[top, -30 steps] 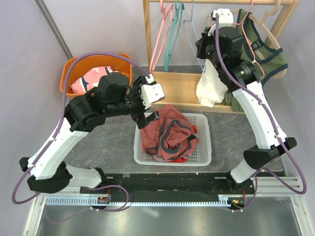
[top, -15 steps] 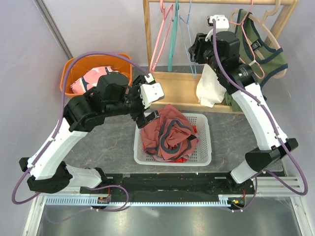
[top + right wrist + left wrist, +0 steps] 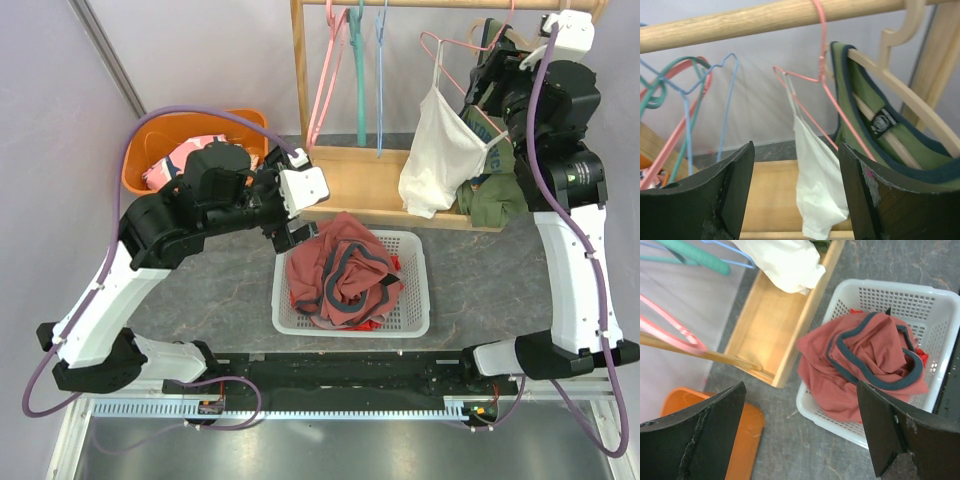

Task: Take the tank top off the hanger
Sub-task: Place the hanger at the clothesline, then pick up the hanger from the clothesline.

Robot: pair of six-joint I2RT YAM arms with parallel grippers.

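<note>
**White tank top on the hanger, both grippers empty**

Right gripper (image 3: 796,165): up by the wooden rail (image 3: 765,20), jaws apart, nothing between them. Facing the white tank top (image 3: 817,180), close but not touching.

Left gripper (image 3: 800,410): wide open, empty, hovering above the white basket (image 3: 415,320) and the red garment (image 3: 340,270) heaped in it.

The tank top hangs from the pink wire hanger (image 3: 821,45), which is hooked on the rail. A thin strap runs over the hanger's left shoulder; I can't tell where the other strap sits. The body droops limp toward the wooden tray (image 3: 772,335).

Handling, my read: light, thin knit with no stiffness. It will stretch and drag rather than slide. The wire hanger is thin and swings freely, so a pull on the cloth will probably take the hanger along. Best hold: pinch the strap or the bunched fabric just below it, then lift up and off the hanger tip. The strap could snag on the wire bend.

Just right of it: a green tank top (image 3: 865,145) with navy trim on a wooden hanger (image 3: 900,95). Keep clear.
</note>
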